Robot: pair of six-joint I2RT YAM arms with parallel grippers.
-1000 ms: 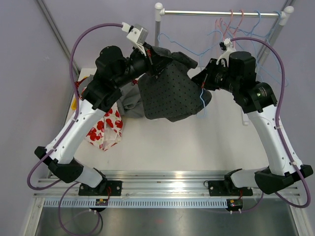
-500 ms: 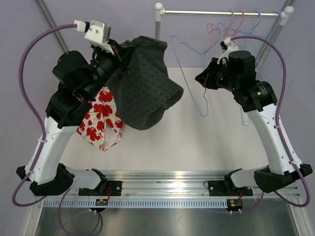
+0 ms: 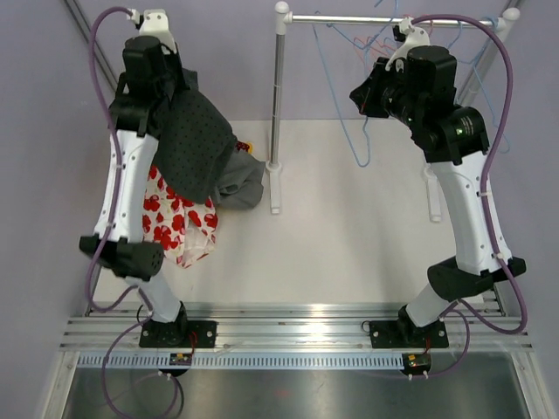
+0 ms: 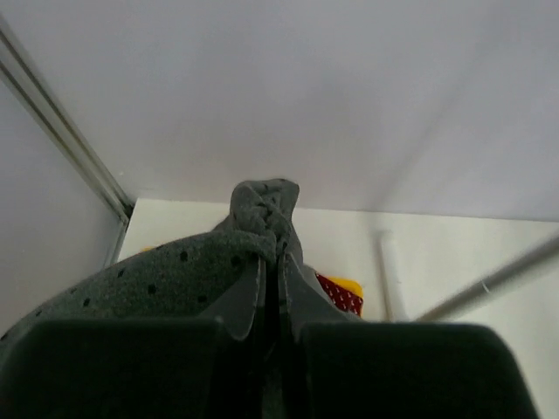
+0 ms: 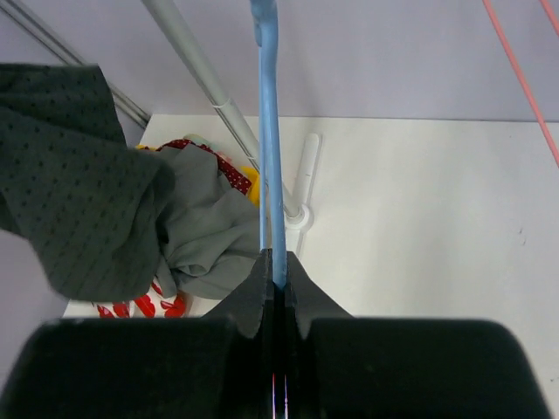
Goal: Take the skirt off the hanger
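Left fingers (image 4: pixel 238 310) are gripping the dotted skirt (image 3: pixel 194 148), best lowered slowly, while right fingers (image 5: pixel 304 305) are pinching the blue hanger (image 5: pixel 267 131).

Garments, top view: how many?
3: dotted skirt hanging from the left claw; plain grey one and red-flowered one heaped on the table. Yellow scrap behind the grey one may be another.

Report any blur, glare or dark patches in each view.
Top external: sharp except for the blurred left arm, evenly lit, with glare on the metal rail. Left wrist: the left gripper is a dark, soft mass; the skirt it pinches is clearer. Right wrist: the right gripper is underexposed; the blue hanger is clear.
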